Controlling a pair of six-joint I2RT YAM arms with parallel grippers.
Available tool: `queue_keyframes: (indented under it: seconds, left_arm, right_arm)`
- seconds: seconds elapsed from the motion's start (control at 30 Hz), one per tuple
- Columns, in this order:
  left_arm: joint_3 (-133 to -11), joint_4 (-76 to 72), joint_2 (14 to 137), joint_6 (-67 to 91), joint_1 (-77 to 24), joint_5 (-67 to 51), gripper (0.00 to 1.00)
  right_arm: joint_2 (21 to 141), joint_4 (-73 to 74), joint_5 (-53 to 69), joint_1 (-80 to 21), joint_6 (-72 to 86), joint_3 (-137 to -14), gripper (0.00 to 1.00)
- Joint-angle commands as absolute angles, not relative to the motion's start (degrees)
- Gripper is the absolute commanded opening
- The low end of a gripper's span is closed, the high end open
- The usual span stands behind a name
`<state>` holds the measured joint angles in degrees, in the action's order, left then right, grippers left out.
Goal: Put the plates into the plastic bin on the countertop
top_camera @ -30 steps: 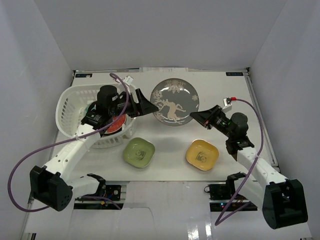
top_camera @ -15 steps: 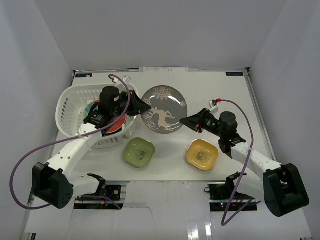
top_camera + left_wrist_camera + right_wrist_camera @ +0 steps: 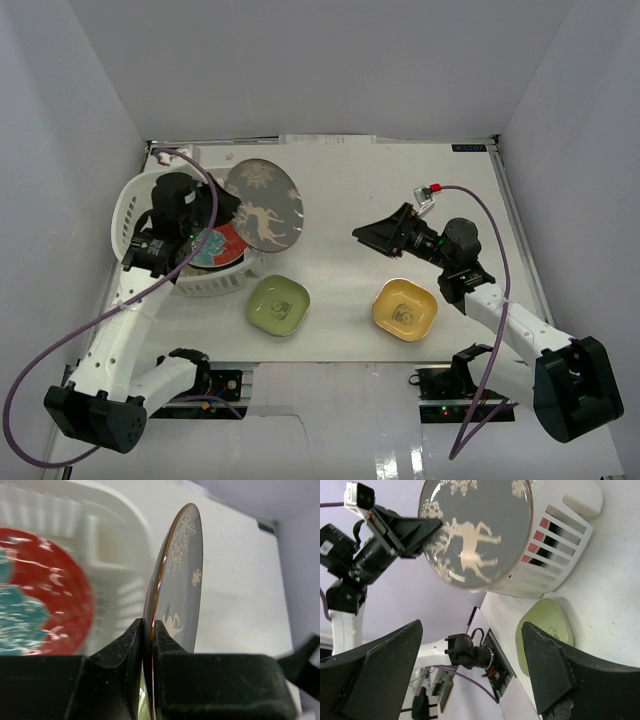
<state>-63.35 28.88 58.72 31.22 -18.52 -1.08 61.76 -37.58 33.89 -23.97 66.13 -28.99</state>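
Observation:
The grey deer-patterned plate [image 3: 265,203] hangs tilted on edge over the right rim of the white plastic bin [image 3: 130,205]. My left gripper [image 3: 226,208] is shut on its left rim. In the left wrist view the plate [image 3: 181,575] stands edge-on between the closed fingers of the left gripper [image 3: 149,626]. A red-and-teal plate [image 3: 215,246] lies inside the bin. On the countertop [image 3: 350,170] lie a squarish green plate [image 3: 278,304] and a yellow plate [image 3: 405,308]. My right gripper [image 3: 372,232] stands open and empty above the middle of the countertop, pointing towards the deer plate [image 3: 475,527].
White walls close in the countertop on three sides. The purple cable of the left arm loops past the bin's left side [image 3: 60,330]. The slotted wall of the bin [image 3: 560,545] and the green plate [image 3: 545,635] show in the right wrist view.
My left gripper shut on the deer plate's rim and carried it left and up over the bin's edge. My right gripper opened and let the plate go.

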Motion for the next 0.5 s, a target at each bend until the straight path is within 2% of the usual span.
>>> queue_keyframes:
  seconds: [0.0, 0.13, 0.47]
  left_arm:
    - [-68.4, 30.0, 54.8, 29.0, -7.0, 4.8, 0.00]
    - [-65.8, 30.2, 53.5, 28.2, 3.3, 4.5, 0.00]
    - [-55.8, 25.5, 54.8, 30.1, 9.3, 4.4, 0.00]
  right_arm:
    - [58.9, -35.0, 35.4, -23.6, 59.3, -31.6, 0.86]
    - [57.7, -27.6, 34.5, -23.6, 53.5, -31.7, 0.86]
    - [54.2, -14.5, 31.1, -23.4, 41.8, -31.9, 0.83]
